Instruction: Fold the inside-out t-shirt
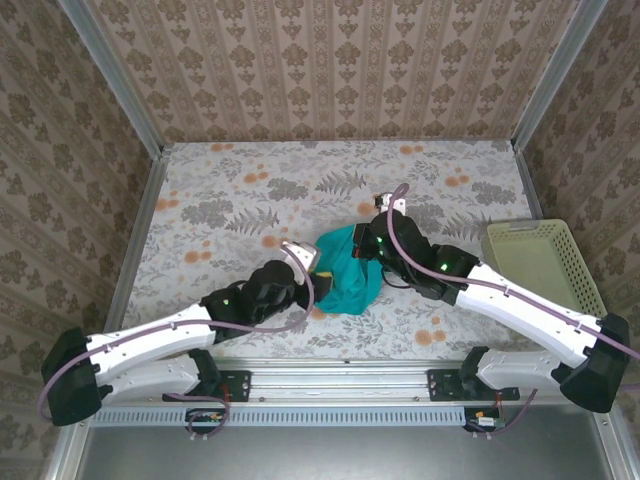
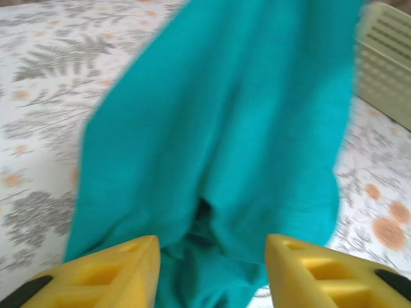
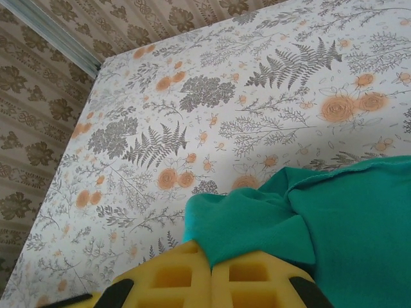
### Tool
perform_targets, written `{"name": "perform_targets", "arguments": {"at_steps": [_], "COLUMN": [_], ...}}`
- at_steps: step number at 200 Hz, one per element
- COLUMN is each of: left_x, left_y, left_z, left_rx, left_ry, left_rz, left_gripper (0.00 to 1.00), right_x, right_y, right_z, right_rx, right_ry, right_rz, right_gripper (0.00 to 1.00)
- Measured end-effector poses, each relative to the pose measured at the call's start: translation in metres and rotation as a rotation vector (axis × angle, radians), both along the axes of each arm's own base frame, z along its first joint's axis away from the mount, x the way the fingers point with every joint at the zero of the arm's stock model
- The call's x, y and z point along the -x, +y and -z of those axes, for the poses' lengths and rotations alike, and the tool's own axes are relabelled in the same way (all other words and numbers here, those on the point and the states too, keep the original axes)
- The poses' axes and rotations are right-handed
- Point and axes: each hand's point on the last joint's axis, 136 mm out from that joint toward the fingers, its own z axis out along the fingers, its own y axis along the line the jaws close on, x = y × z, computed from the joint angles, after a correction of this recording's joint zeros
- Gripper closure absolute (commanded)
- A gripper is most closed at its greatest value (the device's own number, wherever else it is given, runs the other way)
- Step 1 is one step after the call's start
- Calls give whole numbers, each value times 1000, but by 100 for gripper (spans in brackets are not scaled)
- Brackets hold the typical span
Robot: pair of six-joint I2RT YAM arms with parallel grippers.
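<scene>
The inside-out t-shirt (image 1: 347, 277) is a plain teal bunch at the middle of the table, partly lifted. My right gripper (image 1: 373, 240) is at its upper right edge. In the right wrist view its yellow fingers (image 3: 257, 276) are pressed together, and this gripper (image 3: 210, 258) pinches a fold of the teal cloth (image 3: 347, 212). My left gripper (image 1: 306, 263) is at the shirt's left side. Seen from the left wrist, the left gripper (image 2: 212, 250) has its jaws apart, and hanging teal cloth (image 2: 225, 128) spreads between and beyond them. No print shows.
A pale yellow plastic basket (image 1: 545, 262) stands at the table's right edge, and its slotted wall (image 2: 385, 64) is close behind the cloth in the left wrist view. The flowered tabletop (image 1: 250, 190) stretches to the left and back, with patterned walls around it.
</scene>
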Motion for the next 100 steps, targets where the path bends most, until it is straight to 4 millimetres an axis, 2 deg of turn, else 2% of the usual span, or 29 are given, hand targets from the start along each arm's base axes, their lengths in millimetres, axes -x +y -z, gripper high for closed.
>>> {"name": "perform_targets", "arguments": {"at_steps": [18, 38, 49, 61, 73, 83, 100], "left_x": [8, 17, 18, 15, 8, 1, -10], "left_y": [-14, -26, -30, -30, -29, -27, -23], "left_z": [6, 25, 37, 47, 51, 51, 46], "left_rx": [-10, -57, -93, -125, -151, -167, -158], "left_ry": [-4, 9, 21, 27, 27, 20, 11], "left_rz": [51, 93, 100, 81, 42, 8, -50], "left_gripper": [35, 25, 23, 25, 36, 44, 49], "right_x": [0, 0, 0, 0, 0, 0, -1], "right_y": [1, 2, 3, 3, 2, 2, 0], "right_z": [-3, -5, -6, -6, -5, -5, -3], "right_rx": [-6, -10, -12, -14, -15, -17, -8], "right_ry": [-3, -6, -6, -5, -3, 0, 3], "right_rz": [0, -2, -3, -1, 2, 7, 21], "right_gripper": [100, 100, 100, 100, 100, 100, 100]}}
